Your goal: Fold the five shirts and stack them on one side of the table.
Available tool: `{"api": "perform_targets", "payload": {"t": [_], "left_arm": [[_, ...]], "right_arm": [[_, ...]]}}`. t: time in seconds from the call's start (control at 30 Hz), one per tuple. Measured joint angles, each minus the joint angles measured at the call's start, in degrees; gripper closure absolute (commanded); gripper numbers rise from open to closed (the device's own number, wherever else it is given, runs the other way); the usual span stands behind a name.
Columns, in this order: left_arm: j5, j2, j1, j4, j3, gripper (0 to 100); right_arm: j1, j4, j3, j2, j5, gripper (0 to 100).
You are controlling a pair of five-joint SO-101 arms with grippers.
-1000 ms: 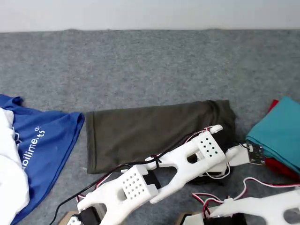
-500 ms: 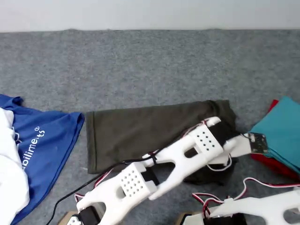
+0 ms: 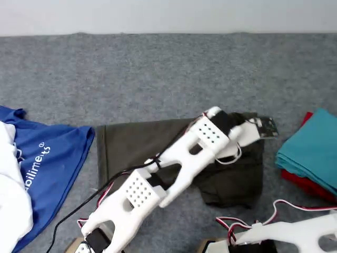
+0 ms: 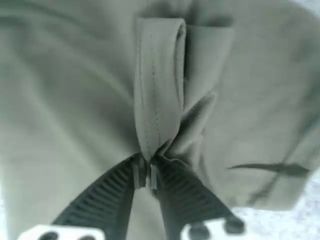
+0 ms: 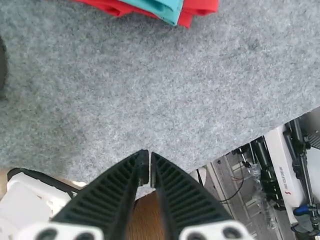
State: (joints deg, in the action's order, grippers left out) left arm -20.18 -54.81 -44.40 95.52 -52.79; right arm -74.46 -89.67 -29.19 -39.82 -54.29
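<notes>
High view: an olive shirt (image 3: 137,147) lies across the middle of the grey felt table (image 3: 158,74), its left hem a straight edge running near to far, its far edge slanting slightly toward the right. Its right end is doubled over into a thicker, darker bunch with an uneven near edge. The left arm (image 3: 174,163) stretches diagonally over this shirt from the near side, its wrist above the shirt's far right corner. In the left wrist view the left gripper (image 4: 146,175) is pinching a raised fold of the olive cloth, jaws pressed tight on the seam with the fabric standing up in a ridge beyond them. At the left, a blue shirt (image 3: 52,158) spreads to the table's edge with a white shirt (image 3: 10,195) lying over it; the blue shirt's corner sits just beside the olive shirt's far left corner, a narrow wedge of felt widening between them toward the near side. At the right, a teal shirt (image 3: 313,147) rests folded on a red shirt (image 3: 300,182), with a strip of felt between this stack and the olive bunch. A wide band of felt runs along the far side up to the wall. The right arm (image 3: 295,232) lies low at the near right; its right gripper (image 5: 149,170) is pressed together above felt beside the table's near edge.
</notes>
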Motion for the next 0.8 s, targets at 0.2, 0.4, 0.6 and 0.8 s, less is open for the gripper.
{"api": "perform_targets", "payload": {"t": [0.2, 0.4, 0.6, 0.8], "left_arm": [[0.0, 0.0, 1.67, -0.53, 0.0, 89], [-0.26, 0.0, 4.31, -2.46, 0.0, 86], [-0.26, 0.0, 9.05, -3.25, 0.0, 87], [-0.26, 0.0, 11.08, 0.09, -4.31, 87]], "right_arm": [[0.0, 0.0, 0.0, 0.0, 0.0, 98.9], [0.0, 0.0, 0.0, 0.0, 0.0, 98.9], [0.0, 0.0, 0.0, 0.0, 0.0, 98.9], [0.0, 0.0, 0.0, 0.0, 0.0, 98.9]]}}
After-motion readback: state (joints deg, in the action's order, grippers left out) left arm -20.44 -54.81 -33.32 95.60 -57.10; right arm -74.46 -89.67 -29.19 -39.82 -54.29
